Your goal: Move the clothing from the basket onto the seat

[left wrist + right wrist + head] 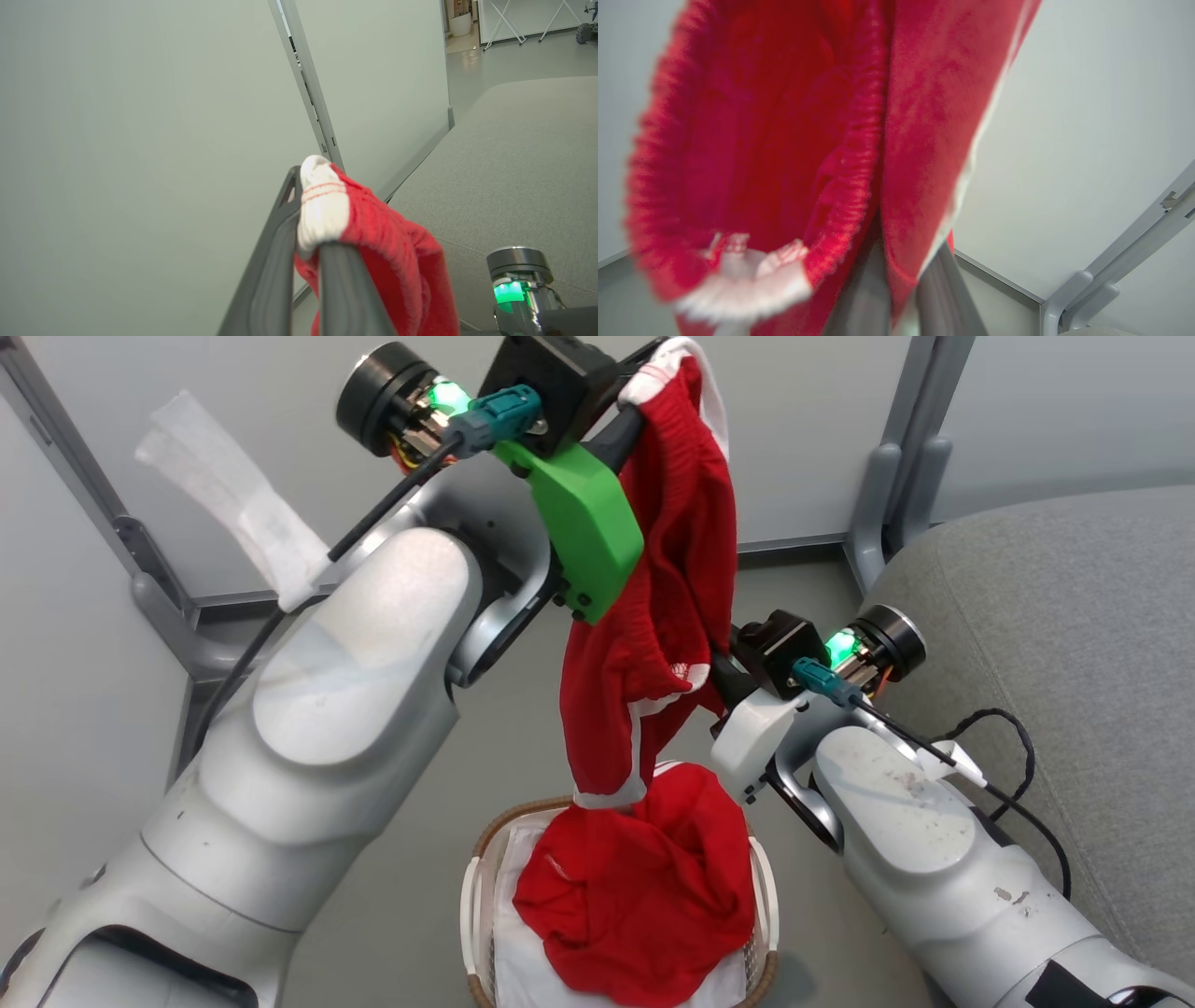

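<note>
Hanging above the basket (pixel 484 847), the clothing (pixel 681 569) is clenched by left tool (pixel 306 200) and right tool (pixel 719 672).

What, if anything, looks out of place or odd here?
The clothing hangs from the left gripper, pinched midway by the right gripper, while red fabric lies bunched in the basket below. Nothing looks spilled or torn.

- basket (pixel 484 847): on the floor (pixel 392 896), low and central.
- clothing (pixel 653 644): one piece heaped in the basket, another hanging above it from the left gripper (pixel 644 378).
- right gripper (pixel 719 674): at the clothing's mid-length, on its right side, jaws on the fabric.
- seat (pixel 1074 644): right of the basket.
- wall panels (pixel 822 429): behind everything.
</note>
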### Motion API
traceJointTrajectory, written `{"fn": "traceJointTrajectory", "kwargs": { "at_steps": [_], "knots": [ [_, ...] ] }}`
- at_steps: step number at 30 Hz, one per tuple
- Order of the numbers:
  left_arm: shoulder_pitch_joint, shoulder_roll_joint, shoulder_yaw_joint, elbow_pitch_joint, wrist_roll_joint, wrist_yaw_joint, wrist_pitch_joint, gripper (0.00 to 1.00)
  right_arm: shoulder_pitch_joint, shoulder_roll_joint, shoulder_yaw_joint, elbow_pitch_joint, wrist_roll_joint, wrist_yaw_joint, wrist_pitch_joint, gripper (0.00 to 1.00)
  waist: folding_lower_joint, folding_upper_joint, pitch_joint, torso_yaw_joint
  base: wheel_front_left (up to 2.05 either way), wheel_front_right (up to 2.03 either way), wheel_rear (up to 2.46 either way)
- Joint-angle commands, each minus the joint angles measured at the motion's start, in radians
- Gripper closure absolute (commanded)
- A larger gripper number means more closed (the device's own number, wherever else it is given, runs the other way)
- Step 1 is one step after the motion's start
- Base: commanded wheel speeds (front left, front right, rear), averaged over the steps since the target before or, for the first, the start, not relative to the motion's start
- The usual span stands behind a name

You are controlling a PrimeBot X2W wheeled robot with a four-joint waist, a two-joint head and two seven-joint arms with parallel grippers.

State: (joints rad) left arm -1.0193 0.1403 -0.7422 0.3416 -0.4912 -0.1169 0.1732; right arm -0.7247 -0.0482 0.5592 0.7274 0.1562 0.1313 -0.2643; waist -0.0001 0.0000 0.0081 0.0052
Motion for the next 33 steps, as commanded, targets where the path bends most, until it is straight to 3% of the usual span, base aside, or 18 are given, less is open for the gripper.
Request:
{"fn": "traceJointTrajectory", "kwargs": {
  "at_steps": [1,7,9,10,11,21,33],
  "knots": [
    [0.021,0.014,0.010,0.007,-0.005,0.008,-0.009,1.00,-0.006,-0.004,0.004,0.003,0.003,-0.001,0.000,1.00,0.0001,0.0000,0.003,-0.004,0.00,0.00,0.00],
    [0.066,0.061,0.042,0.024,-0.035,0.020,-0.033,1.00,-0.014,-0.004,-0.020,0.002,-0.002,-0.001,0.000,1.00,0.0001,0.0000,0.017,-0.022,0.00,0.00,0.00],
    [0.088,0.073,0.053,0.033,-0.044,0.024,-0.047,0.59,-0.015,-0.004,-0.034,-0.002,-0.006,-0.001,0.000,1.00,0.0001,0.0000,0.022,-0.027,0.00,0.00,0.00],
    [0.099,0.082,0.056,0.039,-0.046,0.023,-0.056,0.07,-0.014,-0.004,-0.041,-0.005,-0.007,-0.001,0.000,1.00,0.0001,0.0000,0.024,-0.030,0.00,0.00,0.00],
    [0.108,0.087,0.061,0.043,-0.050,0.025,-0.064,0.00,-0.013,-0.004,-0.046,-0.007,-0.009,-0.001,0.000,1.00,0.0001,0.0000,0.027,-0.033,0.00,0.00,0.00],
    [0.251,0.137,0.088,0.066,-0.079,0.037,-0.191,0.00,-0.013,-0.004,-0.133,-0.008,-0.053,-0.001,0.000,1.00,0.0001,0.0000,0.048,-0.053,0.00,0.00,0.00],
    [0.458,0.152,0.081,0.002,-0.110,0.069,-0.284,0.00,0.003,-0.006,-0.351,-0.019,-0.187,-0.001,0.000,1.00,0.0001,0.0000,0.062,-0.073,0.00,0.00,0.00]
  ]
}}
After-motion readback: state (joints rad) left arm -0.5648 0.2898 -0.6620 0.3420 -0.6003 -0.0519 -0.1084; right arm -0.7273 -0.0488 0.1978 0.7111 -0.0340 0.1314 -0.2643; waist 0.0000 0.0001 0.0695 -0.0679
